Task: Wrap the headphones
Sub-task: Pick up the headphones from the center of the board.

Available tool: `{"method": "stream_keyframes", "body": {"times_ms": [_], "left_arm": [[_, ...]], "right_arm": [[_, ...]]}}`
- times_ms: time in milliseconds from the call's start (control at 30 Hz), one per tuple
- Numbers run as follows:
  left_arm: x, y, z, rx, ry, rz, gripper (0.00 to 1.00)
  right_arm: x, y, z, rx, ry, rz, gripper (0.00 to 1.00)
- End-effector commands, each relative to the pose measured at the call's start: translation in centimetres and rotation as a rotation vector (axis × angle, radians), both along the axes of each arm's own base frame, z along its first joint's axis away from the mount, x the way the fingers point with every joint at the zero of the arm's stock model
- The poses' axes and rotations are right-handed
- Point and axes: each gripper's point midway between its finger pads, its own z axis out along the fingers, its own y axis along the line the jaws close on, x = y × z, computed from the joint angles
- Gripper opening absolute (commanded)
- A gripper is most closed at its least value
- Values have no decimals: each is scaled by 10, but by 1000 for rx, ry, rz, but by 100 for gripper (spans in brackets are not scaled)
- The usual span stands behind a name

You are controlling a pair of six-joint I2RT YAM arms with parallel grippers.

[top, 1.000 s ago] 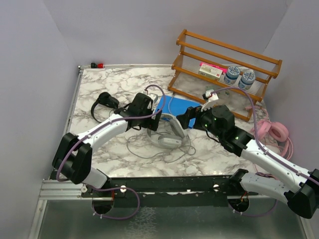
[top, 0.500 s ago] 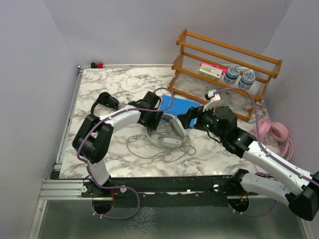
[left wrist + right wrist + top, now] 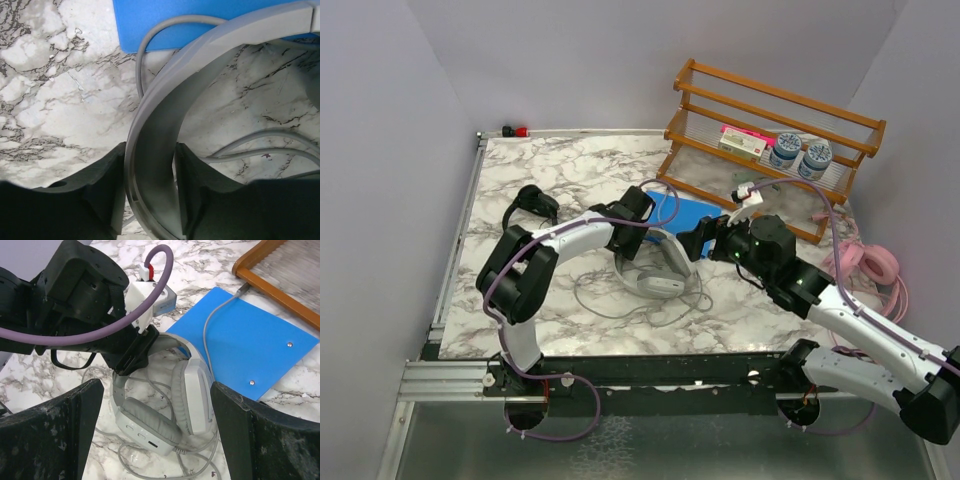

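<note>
The large grey-white headphones lie at the table's middle, their grey cable looped loosely around them. My left gripper has come in from the left, and in the left wrist view the grey headband sits between both fingers, not yet gripped. My right gripper hovers just right of the ear cups, open wide with nothing between its fingers. The small black headphones rest at the left, and the pink headphones lie at the right edge.
A blue pad lies under the far part of the headband and cable. A wooden rack holding small tubs and a box stands at the back right. My left arm's purple hose arcs over the headband.
My left gripper has moved down onto the grey headband and its jaws are closing around it. The right gripper has stayed open and nearly still.
</note>
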Motion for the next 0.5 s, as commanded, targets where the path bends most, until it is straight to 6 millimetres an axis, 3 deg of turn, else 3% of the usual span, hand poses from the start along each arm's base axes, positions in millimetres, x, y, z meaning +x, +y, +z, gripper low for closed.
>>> {"method": "stream_keyframes", "body": {"times_ms": [0, 133, 333, 467], "left_arm": [[8, -1, -1, 33, -21, 14, 41], [11, 0, 7, 44, -44, 36, 36], [19, 6, 48, 36, -154, 117, 24], [14, 17, 64, 41, -191, 141, 9]], "right_arm": [[-1, -3, 3, 3, -15, -11, 98], [-1, -5, 4, 13, -23, -19, 98], [0, -10, 4, -8, -29, -41, 98], [0, -10, 7, -12, -31, -38, 98]]}}
